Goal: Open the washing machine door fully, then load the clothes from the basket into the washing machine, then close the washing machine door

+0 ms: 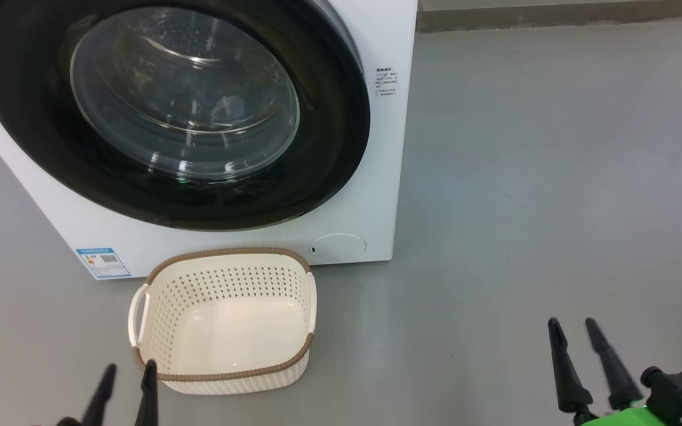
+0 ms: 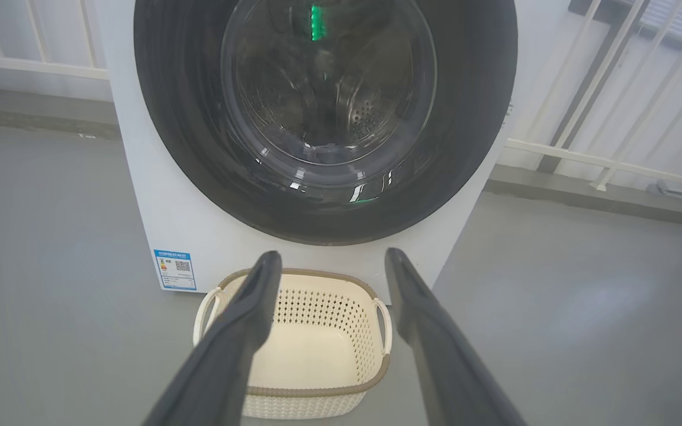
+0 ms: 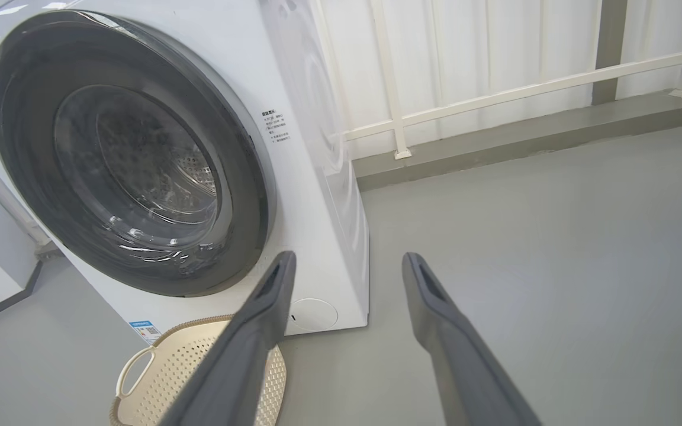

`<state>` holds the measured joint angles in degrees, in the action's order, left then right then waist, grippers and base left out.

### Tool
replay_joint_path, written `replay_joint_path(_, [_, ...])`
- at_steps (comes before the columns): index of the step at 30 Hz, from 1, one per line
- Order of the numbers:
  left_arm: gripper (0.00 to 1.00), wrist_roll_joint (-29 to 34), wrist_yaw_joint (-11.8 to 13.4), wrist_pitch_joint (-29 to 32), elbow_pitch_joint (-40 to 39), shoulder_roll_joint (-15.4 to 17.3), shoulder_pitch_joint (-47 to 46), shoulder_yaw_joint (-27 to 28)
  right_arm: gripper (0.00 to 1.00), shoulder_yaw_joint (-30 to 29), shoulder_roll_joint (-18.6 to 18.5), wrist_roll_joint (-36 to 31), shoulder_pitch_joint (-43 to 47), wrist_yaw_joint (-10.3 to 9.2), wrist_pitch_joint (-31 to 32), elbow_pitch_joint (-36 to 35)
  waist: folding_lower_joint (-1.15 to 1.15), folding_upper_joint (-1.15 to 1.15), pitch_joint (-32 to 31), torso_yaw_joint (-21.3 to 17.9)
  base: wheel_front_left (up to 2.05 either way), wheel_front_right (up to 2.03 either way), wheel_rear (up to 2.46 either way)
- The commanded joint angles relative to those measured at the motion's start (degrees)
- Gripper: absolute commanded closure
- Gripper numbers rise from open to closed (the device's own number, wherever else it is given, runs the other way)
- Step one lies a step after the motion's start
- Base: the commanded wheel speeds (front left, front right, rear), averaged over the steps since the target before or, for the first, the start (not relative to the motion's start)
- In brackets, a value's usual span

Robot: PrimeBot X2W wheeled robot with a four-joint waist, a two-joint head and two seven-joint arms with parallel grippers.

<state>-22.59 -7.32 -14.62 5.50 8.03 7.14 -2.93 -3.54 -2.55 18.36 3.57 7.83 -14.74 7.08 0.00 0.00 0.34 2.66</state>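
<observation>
- Washing machine door shut flush on the white washing machine, basket on the grey floor just before it.
- Left gripper spread wide, holding nothing, poised at the basket's near rim.
- Right gripper likewise parted and empty, well to the right above open floor.

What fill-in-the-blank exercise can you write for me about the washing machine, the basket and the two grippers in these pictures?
1. The washing machine door is ____.
2. The basket is ____: nothing lies in it.
3. The basket stands in ____ of the washing machine.
4. The left gripper and the right gripper are both ____ and hold nothing.

Missing words: closed; empty; front; open.
</observation>
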Motion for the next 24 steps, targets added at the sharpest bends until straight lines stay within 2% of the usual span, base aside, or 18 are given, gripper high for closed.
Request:
replay_joint_path(1, [1.0,-0.07,0.0,0.02,0.27,-0.15,0.02,-0.11,1.0,0.02,0.03,0.07,0.01,0.0,0.02,0.35,0.0,0.0,0.0,0.0,0.0,0.0,0.0])
replay_joint_path(5, [1.0,-1.65,0.01,0.4,1.25,-0.76,-0.16,-0.26,1.0,0.08,0.18,1.75,-0.02,-0.01,0.38,1.37,0.01,0.0,-0.01,-0.05,0.0,0.0,0.0])
replay_joint_path(9, [1.0,-4.02,0.01,1.01,1.43,-0.8,-0.52,-0.03,1.0,0.07,0.06,4.25,-0.27,-0.02,1.01,1.49,0.13,0.0,-0.14,-0.15,0.0,0.0,0.0])
replay_joint_path(13, [1.0,-6.35,0.01,1.61,1.74,-0.85,-0.98,0.17,1.0,0.08,-0.05,6.71,-0.62,-0.03,1.62,1.74,0.01,0.0,-0.06,-0.23,0.0,0.0,0.0])
replay_joint_path(24, [1.0,-12.1,-0.02,3.1,2.51,-1.03,-2.15,0.71,1.0,0.05,-0.26,12.78,-1.48,-0.06,3.14,2.25,0.0,0.0,-0.03,-0.44,0.0,0.0,0.0])
